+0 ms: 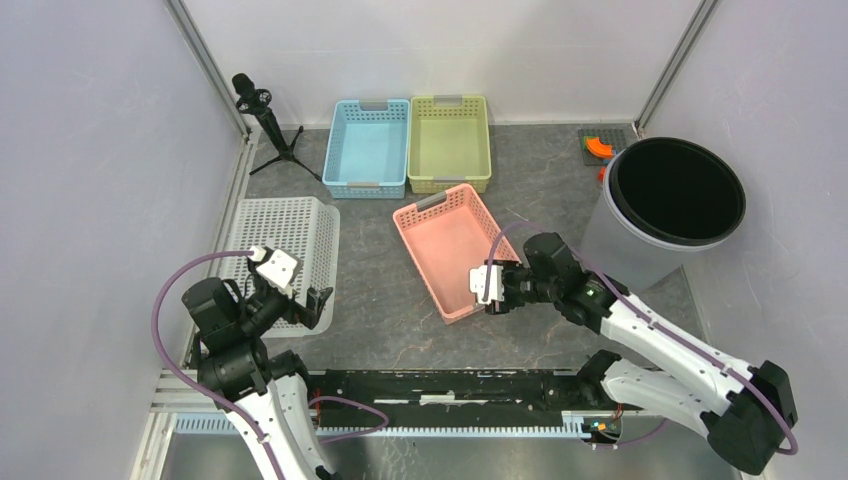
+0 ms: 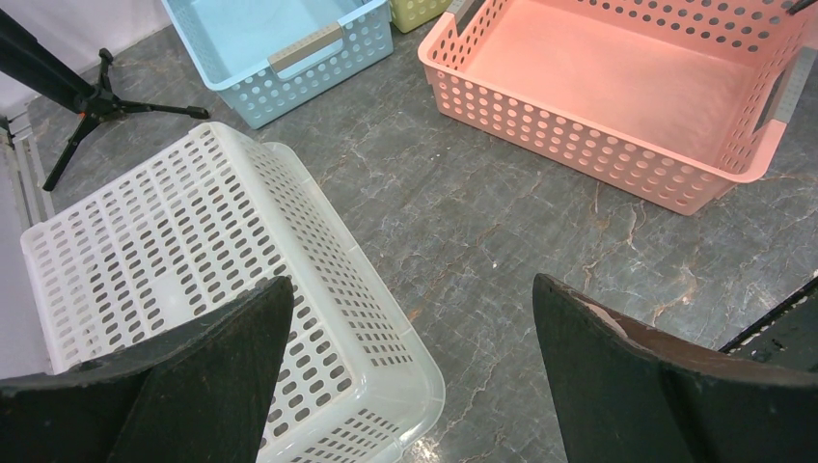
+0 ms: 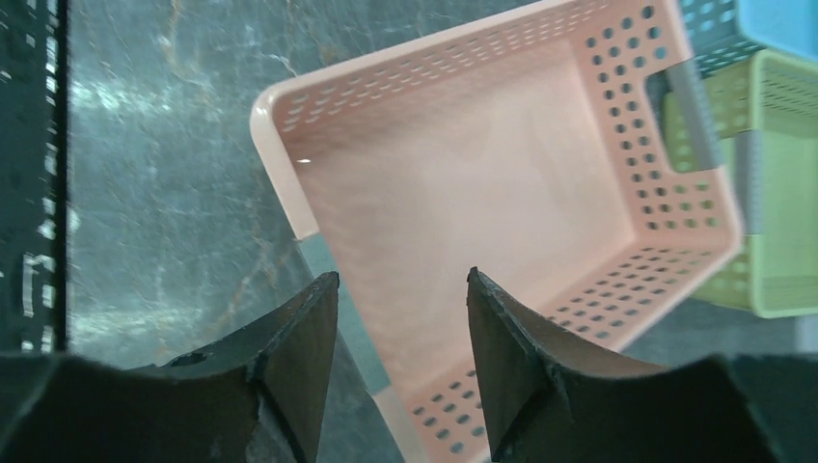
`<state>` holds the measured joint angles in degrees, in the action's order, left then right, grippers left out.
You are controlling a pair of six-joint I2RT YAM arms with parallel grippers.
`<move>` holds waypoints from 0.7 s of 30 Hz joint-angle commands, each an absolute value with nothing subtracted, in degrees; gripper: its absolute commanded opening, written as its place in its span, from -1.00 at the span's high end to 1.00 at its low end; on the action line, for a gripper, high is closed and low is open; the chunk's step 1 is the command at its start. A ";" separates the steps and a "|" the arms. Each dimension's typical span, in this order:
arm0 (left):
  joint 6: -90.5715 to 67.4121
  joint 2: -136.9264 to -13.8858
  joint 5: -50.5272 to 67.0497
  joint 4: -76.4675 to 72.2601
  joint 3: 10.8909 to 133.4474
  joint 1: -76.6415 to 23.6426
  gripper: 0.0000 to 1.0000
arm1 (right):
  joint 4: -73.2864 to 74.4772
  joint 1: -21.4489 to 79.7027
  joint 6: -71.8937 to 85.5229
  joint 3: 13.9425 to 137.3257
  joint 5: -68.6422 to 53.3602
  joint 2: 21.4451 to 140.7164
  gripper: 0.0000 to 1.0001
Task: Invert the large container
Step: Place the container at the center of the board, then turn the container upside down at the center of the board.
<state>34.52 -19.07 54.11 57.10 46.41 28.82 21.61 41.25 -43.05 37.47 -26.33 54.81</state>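
The large white container point(image 1: 285, 240) lies bottom-up on the left side of the desk point(image 1: 545, 195), its slotted base facing the ceiling and its rim down on the grey marbled surface. The left tool point(image 2: 413, 282) hangs over its near right corner with the jaws spread wide and nothing between them; its two dark fingers point(image 2: 231, 357) touch neither the container nor the desk. To the right of the container, set at a slant in the middle of the desk, sits a pink basket point(image 1: 432, 203), upright and with nothing in it. The right tool point(image 3: 402, 278) is at the near short end of this basket, its jaws parted and standing to either side of the end wall without pinching it. Behind the pink basket a blue basket point(image 1: 366, 186) and a green basket point(image 1: 450, 183) stand side by side against the back wall, both upright. A small black tripod point(image 1: 268, 125) stands at the far left corner, and a tall grey bin point(image 1: 625, 240) with a black inside stands upright at the far right.
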 commanded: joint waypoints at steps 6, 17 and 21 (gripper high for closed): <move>35.19 -18.65 54.98 55.68 45.98 29.32 -0.99 | 17.33 44.90 -56.15 28.80 -16.96 46.05 -0.23; 35.24 -18.98 55.01 55.69 46.05 29.37 -0.99 | 5.90 50.60 -58.72 19.21 -6.91 43.72 -0.25; 35.24 -19.03 55.01 55.64 46.06 29.46 -0.99 | 2.38 51.48 -58.79 17.47 -5.20 43.43 -0.15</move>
